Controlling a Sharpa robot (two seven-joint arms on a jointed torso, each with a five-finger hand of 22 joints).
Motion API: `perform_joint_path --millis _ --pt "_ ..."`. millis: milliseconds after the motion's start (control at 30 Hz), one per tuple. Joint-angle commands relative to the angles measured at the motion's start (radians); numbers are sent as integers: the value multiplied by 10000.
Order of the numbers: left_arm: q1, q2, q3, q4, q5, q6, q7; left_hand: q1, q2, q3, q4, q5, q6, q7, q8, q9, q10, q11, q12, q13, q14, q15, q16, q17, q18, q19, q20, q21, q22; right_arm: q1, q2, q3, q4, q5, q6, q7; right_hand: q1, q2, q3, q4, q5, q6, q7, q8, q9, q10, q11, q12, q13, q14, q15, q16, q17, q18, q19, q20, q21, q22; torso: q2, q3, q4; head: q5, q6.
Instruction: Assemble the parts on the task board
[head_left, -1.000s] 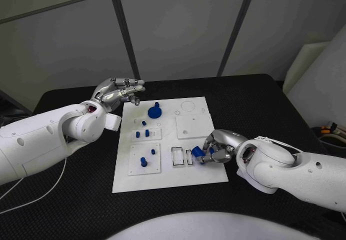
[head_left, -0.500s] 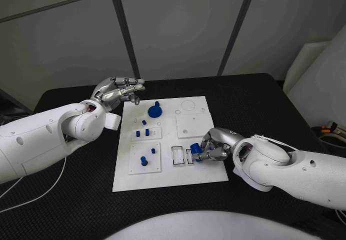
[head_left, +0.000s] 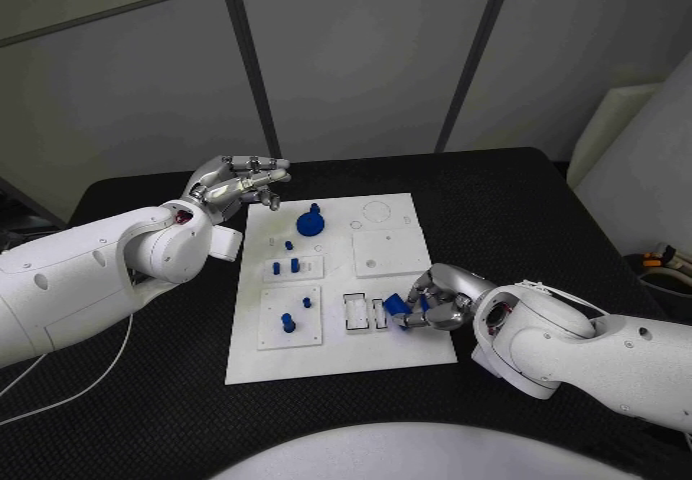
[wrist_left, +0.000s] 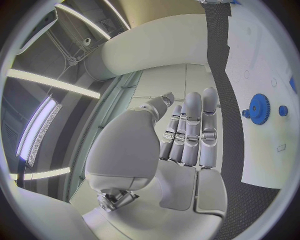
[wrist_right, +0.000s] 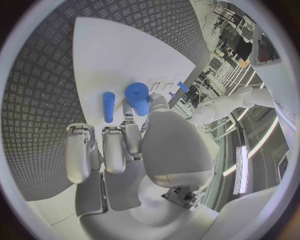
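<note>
Head view: the white board (head_left: 335, 355) lies mid-frame with black table (head_left: 505, 190) open around it. The right hand (head_left: 437, 297) pinches a blue part (head_left: 394, 303) over the board's lower right; the left hand (head_left: 238, 181), fingers apart and holding nothing, hovers at its upper-left corner.

Right wrist view: fingertips (wrist_right: 129, 121) grip the stubby blue part (wrist_right: 138, 97), and a blue peg (wrist_right: 109, 106) lies just beside it.

Matt white task board (head_left: 389, 350), textured black table (head_left: 505, 200)

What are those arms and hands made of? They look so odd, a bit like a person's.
Both arms wear smooth, rounded, matt white shells. The left hand and right hand are silver metal with segmented fingers and a broad smooth palm shell. A thin white cable runs along the right arm.
</note>
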Motion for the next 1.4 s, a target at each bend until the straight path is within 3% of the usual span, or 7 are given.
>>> perform_joint_path --millis 33,233,433,733,933,1067,1400 --pt "13 28 7 -19 29 133 8 -42 18 -42 -1 37 -52 -22 22 0 -41 5 34 -16 -46 40 -25 -10 -108 -42 53 -48 -10 0 -54 -5 261 1157 -442 -388 -37 27 -3 40 34 51 -7 32 54 -24 79 -19 -4 673 -45 18 582 -174 435 -62 49 1932 6 -25 0 -21 14" --pt "13 74 7 -40 29 159 -13 -42 18 -42 -1 37 -52 -22 22 0 -41 5 34 -16 -46 40 -25 -10 -108 -42 53 -48 -10 16 -83 132 509 1374 -685 -393 -70 71 -3 39 74 73 -17 35 55 -43 74 -64 -39 668 -45 5 561 -170 423 -63 39 1919 10 -25 43 -27 5" --pt "13 101 7 -68 29 154 -9 -42 18 -42 -1 37 -52 -22 22 0 -41 5 34 -16 -46 40 -25 -10 -108 -42 53 -48 -10 20 31 195 554 1268 -777 -285 -79 83 -6 35 116 86 -23 37 57 -43 69 -72 -37 670 -48 9 571 -171 425 -64 41 1922 20 -15 19 30 13" --pt "12 132 7 -74 29 162 -5 -42 18 -42 -1 37 -52 -22 22 0 -41 5 34 -16 -46 40 -25 -10 -108 -42 53 -48 -10 22 427 215 415 1048 -692 -95 -204 84 -68 47 129 162 -45 65 71 -21 53 -76 -2 672 -60 13 587 -173 433 -71 48 1933 26 -9 9 107 17" --pt "12 152 7 -61 29 168 -3 -42 18 -42 -1 37 -52 -22 22 0 -41 5 34 -16 -46 40 -25 -10 -108 -42 53 -48 -10 23 834 219 144 973 -360 -132 -585 200 -207 59 -187 257 -84 99 99 -12 28 -142 1 666 -81 -9 560 -168 416 -88 33 1917 18 -22 45 128 16" --pt "12 159 7 -61 29 169 -3 -42 18 -42 -1 37 -52 -22 22 0 -41 5 34 -16 -46 40 -25 -10 -108 -42 53 -48 -10 23 1082 222 -23 815 -239 -169 -850 275 -305 64 -234 339 -119 154 141 -53 2 -248 -63 654 -99 -44 508 -160 395 -103 14 1896 20 -5 26 167 56" --pt "13 178 7 -65 30 180 -8 -42 18 -42 -1 37 -52 -22 22 0 -41 5 34 -16 -46 40 -25 -10 -108 -42 53 -48 -10 25 1456 227 -389 458 29 -336 -1152 295 -466 62 -459 445 -184 263 242 -51 -50 -325 -59 650 -143 -69 485 -155 381 -142 -2 1881 22 -11 18 226 69"
